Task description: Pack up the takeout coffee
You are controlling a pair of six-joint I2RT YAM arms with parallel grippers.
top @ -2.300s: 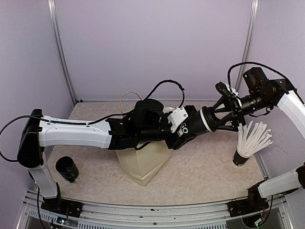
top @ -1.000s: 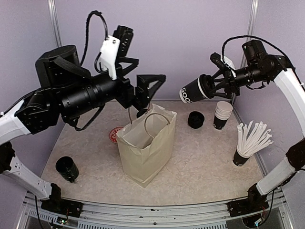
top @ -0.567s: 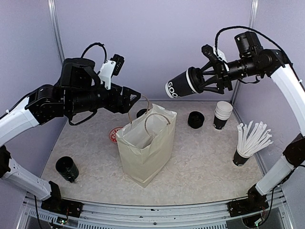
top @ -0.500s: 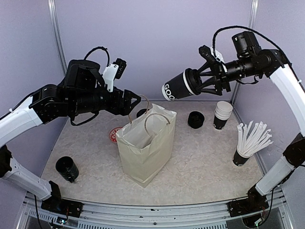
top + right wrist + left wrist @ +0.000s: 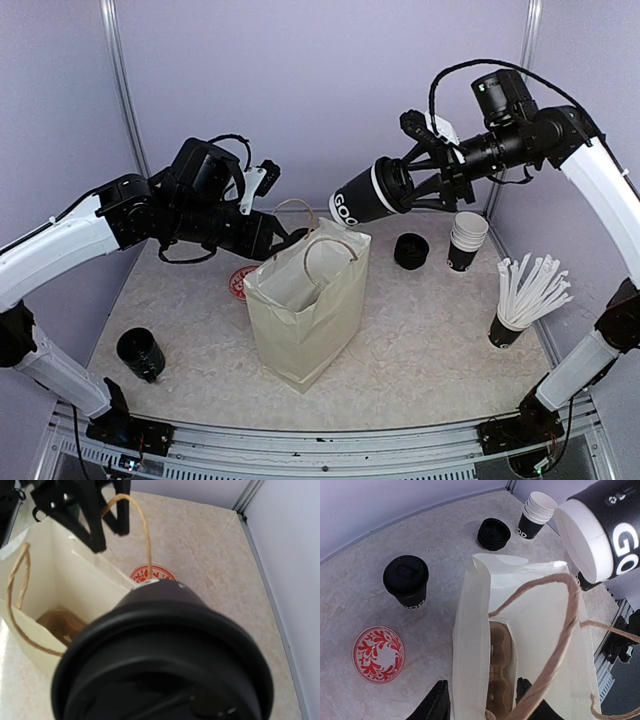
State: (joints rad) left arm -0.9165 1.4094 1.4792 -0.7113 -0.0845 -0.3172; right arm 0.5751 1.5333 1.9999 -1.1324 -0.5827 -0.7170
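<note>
So the right claw [image 5: 400, 186] has a grip on the takeout coffee, a black paper cup with a black lid and white lettering [image 5: 358, 197]. The claw is clamped round the lid end. The cup is tipped almost onto its side up in the air, bottom end pointing at the open top of the cream paper bag with twine handles [image 5: 305, 310]. It's right by the bag's mouth but not inside it. The right wrist camera is basically all lid, with the bag opening below and beyond it. The left claw [image 5: 278, 238] is down at the far rim of the bag, fingers partway apart. They straddle the bag's edge next to one twisted twine handle [image 5: 571, 610], and I can't see them actually pinching anything. Looking down into the bag, there's a brown moulded pulp cup carrier [image 5: 499, 675] sitting at the bottom. On the marbled beige tabletop [image 5: 430, 340] behind the bag there's a second lidded black cup [image 5: 406, 580] standing upright. Near it lies a round red-and-white patterned disc [image 5: 379, 654]. Further right are a short stack of black lids [image 5: 494, 533] and a nested stack of black cups [image 5: 536, 514]. A black cup full of white sticks [image 5: 525, 295] stands off to the right, and an open black cup [image 5: 140, 355] sits near the left arm's base.
</note>
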